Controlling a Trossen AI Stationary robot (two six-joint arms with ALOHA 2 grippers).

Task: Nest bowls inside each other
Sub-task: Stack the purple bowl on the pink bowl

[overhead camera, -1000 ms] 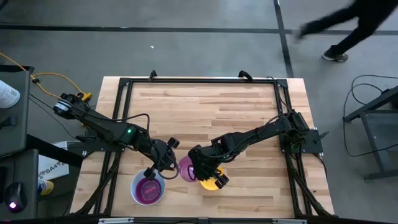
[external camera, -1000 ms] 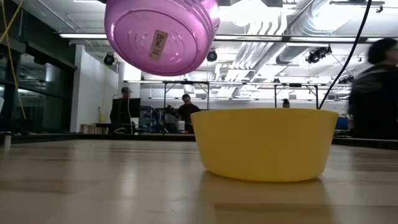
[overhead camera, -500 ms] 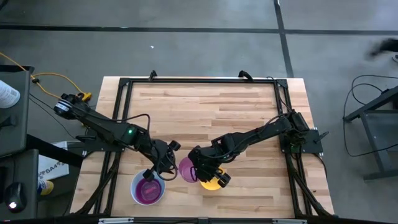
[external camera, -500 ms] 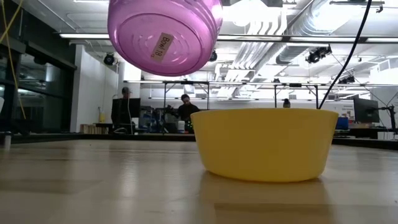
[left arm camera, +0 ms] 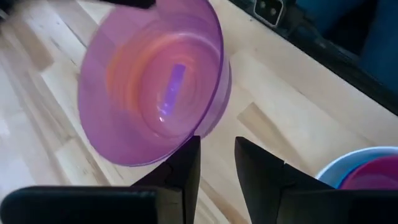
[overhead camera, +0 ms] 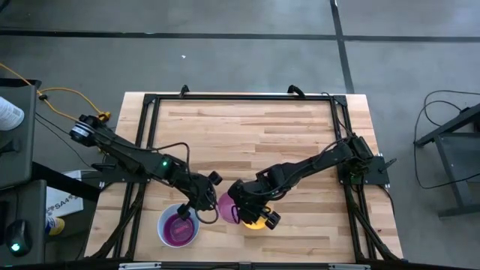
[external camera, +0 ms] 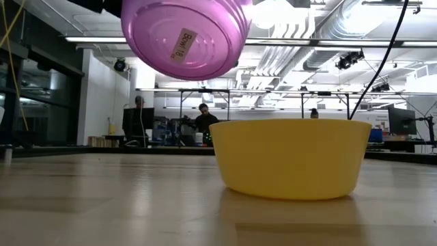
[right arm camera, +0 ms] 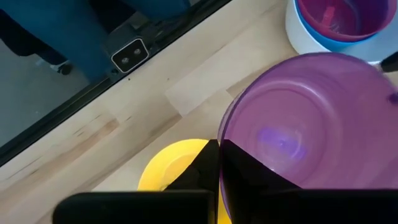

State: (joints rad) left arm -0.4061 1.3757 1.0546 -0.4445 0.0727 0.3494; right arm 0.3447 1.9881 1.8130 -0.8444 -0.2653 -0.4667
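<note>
My right gripper (right arm camera: 219, 155) is shut on a translucent purple bowl (external camera: 181, 37), held in the air above the table. Right beside it, a yellow bowl (external camera: 290, 157) stands upright on its base, partly under my right gripper (overhead camera: 238, 210) in the high view. My left gripper (left arm camera: 216, 165) is open, its fingers close to the purple bowl's (left arm camera: 152, 81) rim on the left side. Near the front edge stands a white bowl (overhead camera: 178, 227) with a blue bowl and a magenta-red one nested inside. My right gripper pinches the purple bowl's rim (right arm camera: 222, 132) between its two shut fingers, slanting down from the table's far right. The bowl is lifted clear and tilted, its labelled base (external camera: 179, 44) facing down and toward the near edge. Whether my left gripper's finger (left arm camera: 189, 155) touches the rim, I cannot tell.
A black frame (overhead camera: 240, 97) runs around the wooden tabletop. The far half of the table (overhead camera: 247, 127) is bare wood. In the low view, people stand in the room far behind the table.
My left gripper has moved down and toward the near right, closer to the purple bowl, and has rolled a little. My right gripper has rolled in place, turning the purple bowl slightly while it stays lifted. A person at the far right has left the view.
</note>
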